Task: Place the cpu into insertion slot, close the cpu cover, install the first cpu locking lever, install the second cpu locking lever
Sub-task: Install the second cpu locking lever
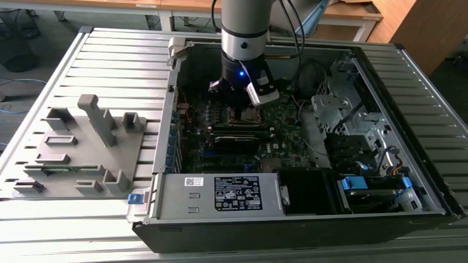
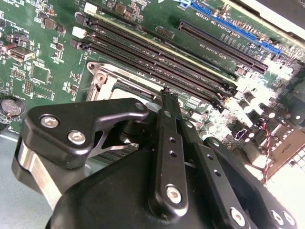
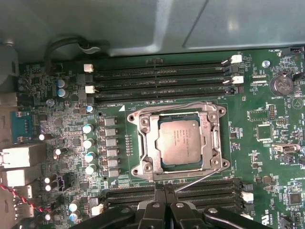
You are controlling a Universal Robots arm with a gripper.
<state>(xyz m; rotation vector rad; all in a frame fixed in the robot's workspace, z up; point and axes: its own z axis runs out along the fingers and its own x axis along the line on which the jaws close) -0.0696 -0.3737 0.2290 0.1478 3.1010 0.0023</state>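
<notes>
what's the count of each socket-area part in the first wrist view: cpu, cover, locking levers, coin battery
cpu: 1
cpu cover: 1
locking levers: 2
coin battery: 1
total: 5

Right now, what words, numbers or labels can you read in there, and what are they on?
White label on the grey box: print too small to read.
Top of the cpu: faint print, too blurred to read.
Circuit board: tiny white markings, none legible.
</notes>
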